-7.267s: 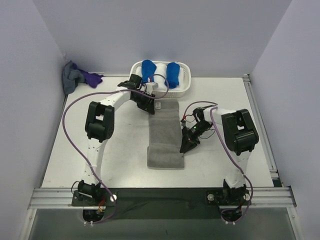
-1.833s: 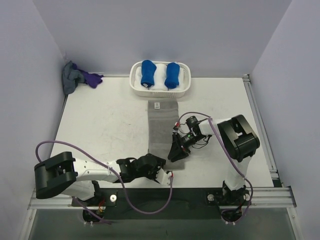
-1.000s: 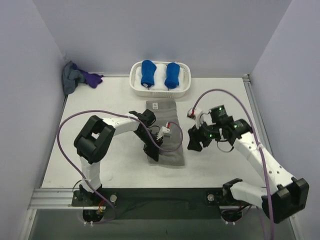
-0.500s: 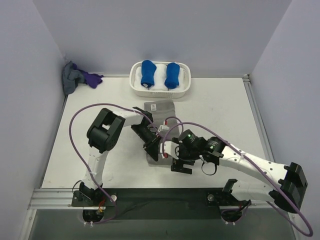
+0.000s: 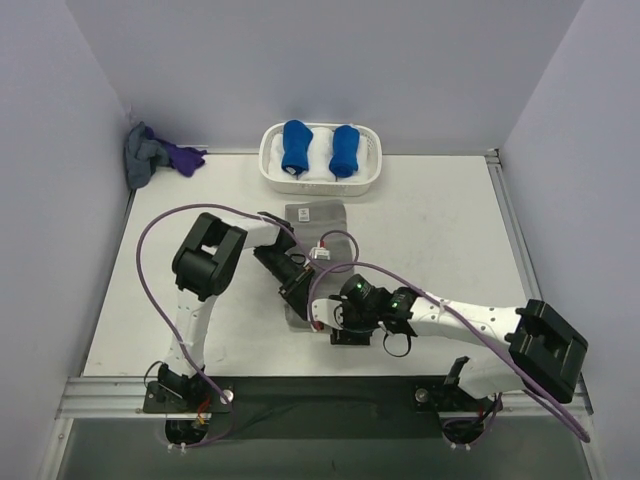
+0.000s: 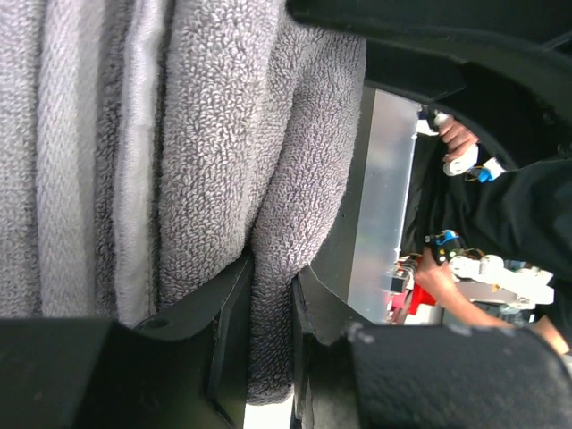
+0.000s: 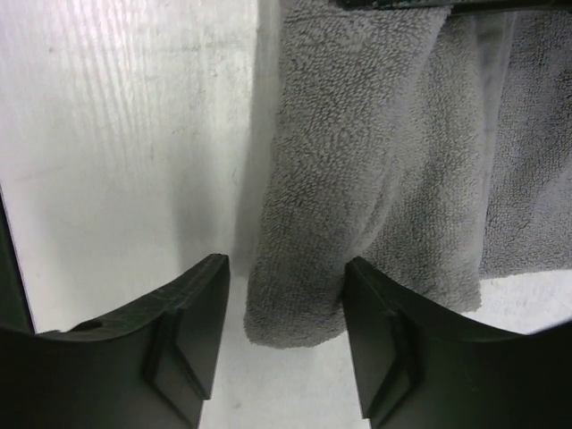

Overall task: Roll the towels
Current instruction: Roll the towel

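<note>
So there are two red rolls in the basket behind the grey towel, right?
Not quite. The two rolls are blue, not red, as the top view shows. They do sit in the basket behind the grey towel.

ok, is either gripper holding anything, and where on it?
Left gripper pinches a thick fold of the grey towel near its near end. Right gripper straddles that end, jaws open, holding nothing.
</note>
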You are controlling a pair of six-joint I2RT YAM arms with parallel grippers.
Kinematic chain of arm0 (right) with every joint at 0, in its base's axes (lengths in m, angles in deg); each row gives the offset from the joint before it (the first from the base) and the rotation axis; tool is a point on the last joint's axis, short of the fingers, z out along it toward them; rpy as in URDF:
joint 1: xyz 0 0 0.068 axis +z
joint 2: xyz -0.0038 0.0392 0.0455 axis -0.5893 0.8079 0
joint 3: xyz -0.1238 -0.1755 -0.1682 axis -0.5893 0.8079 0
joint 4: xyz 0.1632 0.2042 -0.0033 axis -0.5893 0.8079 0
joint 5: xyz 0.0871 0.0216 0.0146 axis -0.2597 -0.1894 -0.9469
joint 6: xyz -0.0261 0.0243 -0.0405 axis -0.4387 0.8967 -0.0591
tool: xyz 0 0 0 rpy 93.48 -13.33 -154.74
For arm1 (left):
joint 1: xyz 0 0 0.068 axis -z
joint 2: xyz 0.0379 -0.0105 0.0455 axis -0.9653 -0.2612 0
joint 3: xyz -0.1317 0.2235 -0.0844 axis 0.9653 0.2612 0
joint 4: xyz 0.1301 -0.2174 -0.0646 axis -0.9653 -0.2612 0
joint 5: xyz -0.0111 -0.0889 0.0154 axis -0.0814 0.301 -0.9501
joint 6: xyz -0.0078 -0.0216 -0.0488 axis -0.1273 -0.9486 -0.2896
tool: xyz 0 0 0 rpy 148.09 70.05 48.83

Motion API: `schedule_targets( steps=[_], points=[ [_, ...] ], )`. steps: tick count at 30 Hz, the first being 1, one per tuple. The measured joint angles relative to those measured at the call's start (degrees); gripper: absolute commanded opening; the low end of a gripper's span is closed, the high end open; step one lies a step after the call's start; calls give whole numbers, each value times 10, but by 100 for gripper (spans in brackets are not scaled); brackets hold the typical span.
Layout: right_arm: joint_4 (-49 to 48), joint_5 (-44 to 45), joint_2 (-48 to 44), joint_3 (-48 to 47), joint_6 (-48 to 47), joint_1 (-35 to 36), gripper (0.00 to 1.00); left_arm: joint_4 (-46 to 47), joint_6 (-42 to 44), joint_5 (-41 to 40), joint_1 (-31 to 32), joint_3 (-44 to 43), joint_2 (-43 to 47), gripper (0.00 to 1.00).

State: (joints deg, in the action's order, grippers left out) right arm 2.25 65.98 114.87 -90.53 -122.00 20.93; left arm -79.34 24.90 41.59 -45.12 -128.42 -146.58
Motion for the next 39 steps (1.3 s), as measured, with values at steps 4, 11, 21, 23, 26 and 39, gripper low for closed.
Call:
schedule_targets(
  steps=[4, 11, 21, 23, 26, 39],
  points=[
    [-21, -18, 31, -15, 17, -25, 37, -9, 2, 1, -7, 0, -3, 19],
    [7, -71, 101, -88, 43, -76, 0, -15, 5, 2, -24, 0, -5, 25],
    [150, -232, 221, -249, 92, -129, 0, -26, -1, 46, -110, 31, 4, 59],
    [171, -267, 244, -269, 107, -143, 0, -22, -1, 52, -129, 42, 14, 61],
    [199, -311, 275, -292, 127, -161, 0, -13, 0, 53, -156, 60, 31, 62],
    [321, -461, 421, -394, 160, -219, 0, 90, -14, -6, -332, 127, 172, 66]
  ],
)
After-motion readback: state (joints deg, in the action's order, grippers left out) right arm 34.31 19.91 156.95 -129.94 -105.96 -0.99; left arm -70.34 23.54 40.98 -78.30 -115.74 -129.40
